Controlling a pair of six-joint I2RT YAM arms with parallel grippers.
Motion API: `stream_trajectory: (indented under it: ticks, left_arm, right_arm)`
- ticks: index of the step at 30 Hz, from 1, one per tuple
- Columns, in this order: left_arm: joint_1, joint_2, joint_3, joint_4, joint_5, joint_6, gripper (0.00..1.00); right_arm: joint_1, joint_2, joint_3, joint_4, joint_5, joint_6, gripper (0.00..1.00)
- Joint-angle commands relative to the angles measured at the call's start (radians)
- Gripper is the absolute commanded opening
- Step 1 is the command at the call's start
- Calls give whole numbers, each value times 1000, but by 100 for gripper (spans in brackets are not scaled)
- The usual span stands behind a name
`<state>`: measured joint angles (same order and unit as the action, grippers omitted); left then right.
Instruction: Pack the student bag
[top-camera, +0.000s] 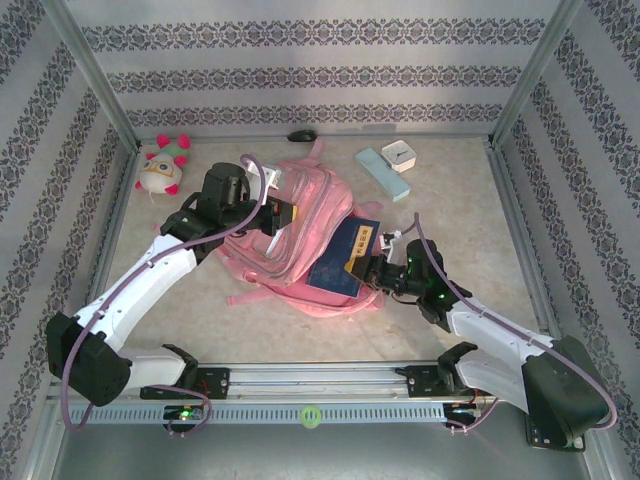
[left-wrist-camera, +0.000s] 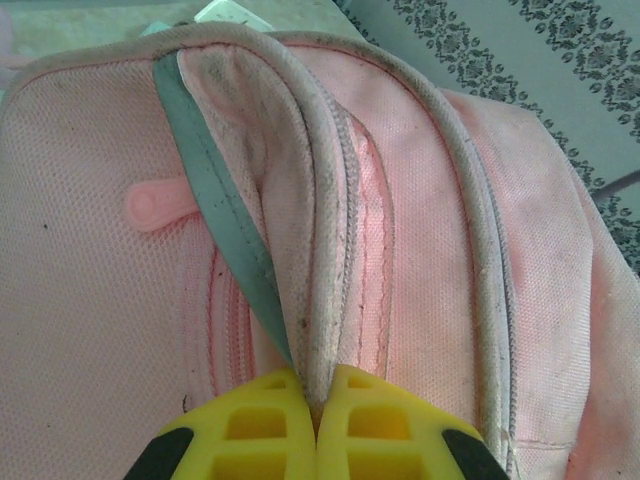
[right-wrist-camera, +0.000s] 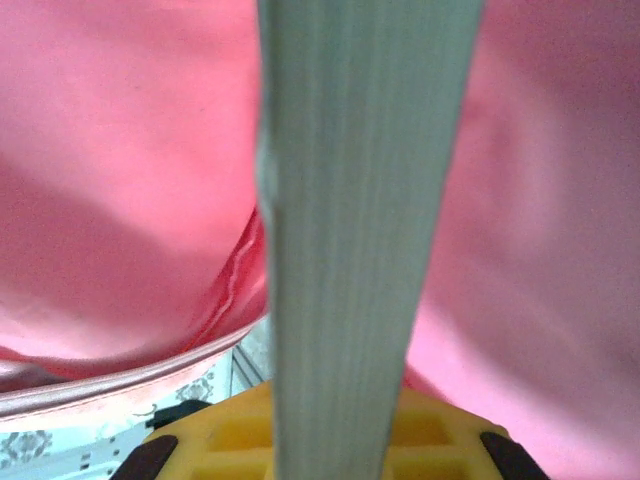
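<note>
The pink student bag (top-camera: 305, 205) lies flat mid-table, its opening toward the right arm. My left gripper (top-camera: 284, 214) is shut on a raised fold of the bag's grey-piped zipper edge (left-wrist-camera: 325, 250), yellow fingers (left-wrist-camera: 262, 425) pinching it beside a teal strap (left-wrist-camera: 215, 190). My right gripper (top-camera: 363, 266) is shut on a dark blue book (top-camera: 340, 258) that lies partly inside the bag's mouth. In the right wrist view the book's page edge (right-wrist-camera: 360, 200) stands between the yellow fingers (right-wrist-camera: 225, 430), with pink bag fabric (right-wrist-camera: 120, 150) on both sides.
A white-and-pink plush toy (top-camera: 162, 166) sits at the back left. A pale blue case (top-camera: 381, 172) and a small white box (top-camera: 400, 154) lie at the back right, and a black item (top-camera: 302, 135) by the back wall. Metal frame posts border the table.
</note>
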<state>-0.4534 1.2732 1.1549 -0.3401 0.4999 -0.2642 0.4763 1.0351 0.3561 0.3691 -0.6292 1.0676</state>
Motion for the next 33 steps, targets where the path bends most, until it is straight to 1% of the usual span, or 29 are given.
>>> stream_trajectory:
  ticks: [1,2,3,5,7,9,11,15,20,25,28,31,33]
  left_arm:
    - [20,-48,56,126,76,8,0]
    - [22,-50,54,125,78,7,0]
    - [26,-54,47,127,83,8,0]
    - [32,-58,41,130,102,9,0]
    - [44,-58,37,140,134,10,0]
    - [53,-58,39,150,166,7,0]
    - [58,-57,39,160,195,0,0]
    - [64,-61,34,183,229,-17,0]
    - [66,-64,16,226,253,-50,0]
    - [68,-71,10,236,269,-61,0]
    - [71,-73,11,222,266,-54,0]
    - [77,-75,6,199,256,-47,0]
    - [81,-79,0,188,244,-46,0]
  right_arm:
    - [0,-57,56,17,-70,-165,0]
    - [1,-85,59,-12,-40,-191,0]
    - [-8,-104,62,-35,-37,-212,0]
    - [-40,-95,83,-86,-86,-227,0]
    - [-59,-36,135,-173,-168,-258,0]
    - [-58,39,187,-230,-190,-271,0]
    - [-44,113,218,-193,-183,-241,0]
    - [8,257,294,-108,-103,-185,0]
    - [72,458,334,188,43,5,0]
    - [139,626,402,391,164,131,0]
    - [168,688,429,425,263,175,1]
    - [189,735,454,428,340,207,6]
    - [202,769,471,431,376,224,11]
